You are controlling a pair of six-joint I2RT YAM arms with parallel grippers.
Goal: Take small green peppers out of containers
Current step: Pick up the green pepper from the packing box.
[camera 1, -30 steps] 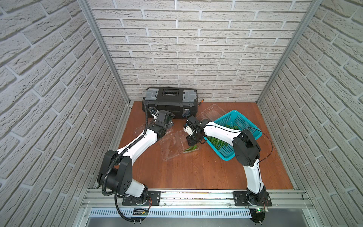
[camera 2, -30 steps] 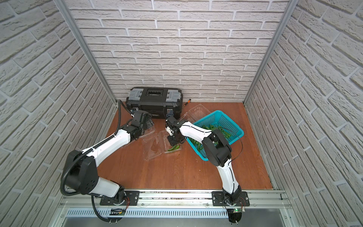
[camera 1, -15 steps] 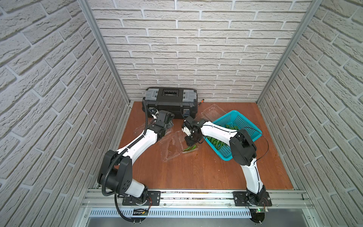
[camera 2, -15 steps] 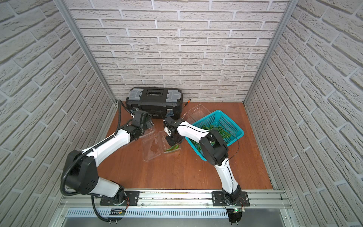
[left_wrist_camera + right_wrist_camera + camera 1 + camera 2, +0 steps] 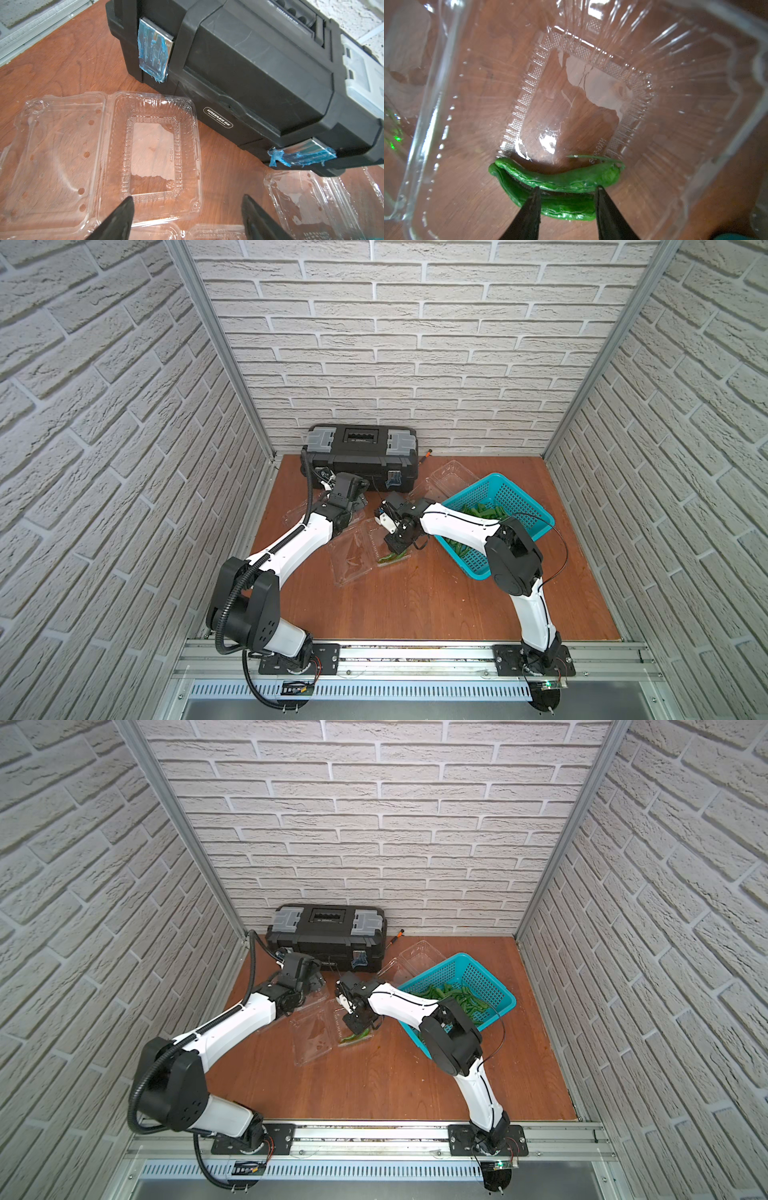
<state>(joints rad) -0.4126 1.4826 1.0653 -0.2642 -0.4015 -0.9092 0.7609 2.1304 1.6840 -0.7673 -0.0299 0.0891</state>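
Observation:
Two small green peppers (image 5: 560, 176) lie side by side in an open clear container (image 5: 695, 83); they also show in both top views (image 5: 392, 558) (image 5: 353, 1038). My right gripper (image 5: 568, 188) reaches into this container (image 5: 370, 539), open, with its fingertips (image 5: 536, 190) just above the peppers and nothing pinched. My left gripper (image 5: 187, 200) hangs open over the near edge of an empty container (image 5: 153, 153) whose lid is folded flat. More peppers (image 5: 482, 510) lie heaped in the teal basket.
A black toolbox (image 5: 361, 452) stands against the back wall, right behind the empty container. A third clear container (image 5: 451, 475) leans by the teal basket (image 5: 519, 506) at the right. A small screwdriver (image 5: 426, 456) lies beside the toolbox. Brick walls close in on three sides.
My right gripper has shifted slightly to the left inside the container. The left arm has stayed put, its jaws a touch wider.

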